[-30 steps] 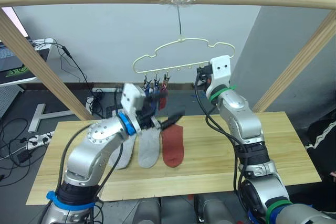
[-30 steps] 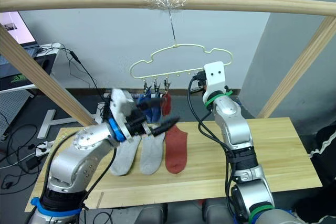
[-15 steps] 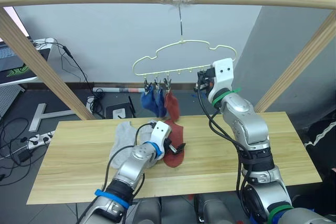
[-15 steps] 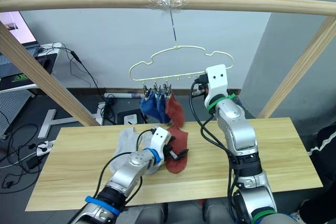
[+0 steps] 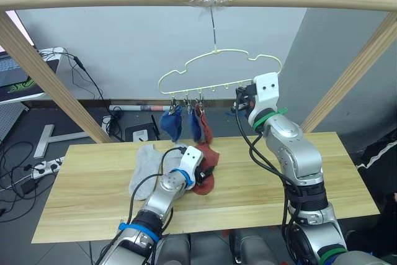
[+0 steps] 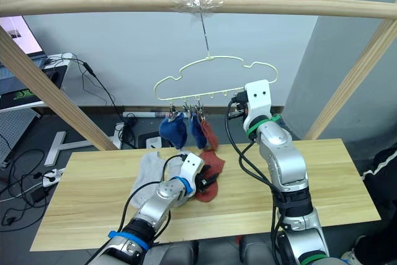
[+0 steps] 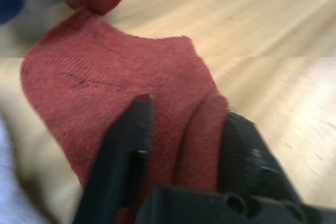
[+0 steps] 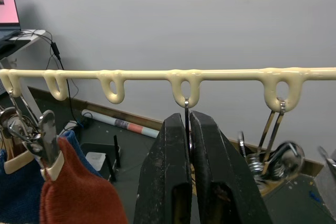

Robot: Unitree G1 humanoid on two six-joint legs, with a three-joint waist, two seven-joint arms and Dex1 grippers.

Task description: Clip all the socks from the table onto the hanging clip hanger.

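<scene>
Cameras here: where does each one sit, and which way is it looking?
Left and right eye views: on the head, looking forward and down at the table, clip hanger and both arms.
Left wrist view: along the left gripper, closing on the red sock.
Right wrist view: along the right gripper, shut on a clip under the hanger bar.
Shared: the left wrist and eye views show the same red sock.

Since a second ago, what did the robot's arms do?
The left gripper came down from beside the hanger to the table and began closing on the red sock lying there. The right gripper stayed pinched on a clip; the grey socks and the hung socks stayed put.
</scene>
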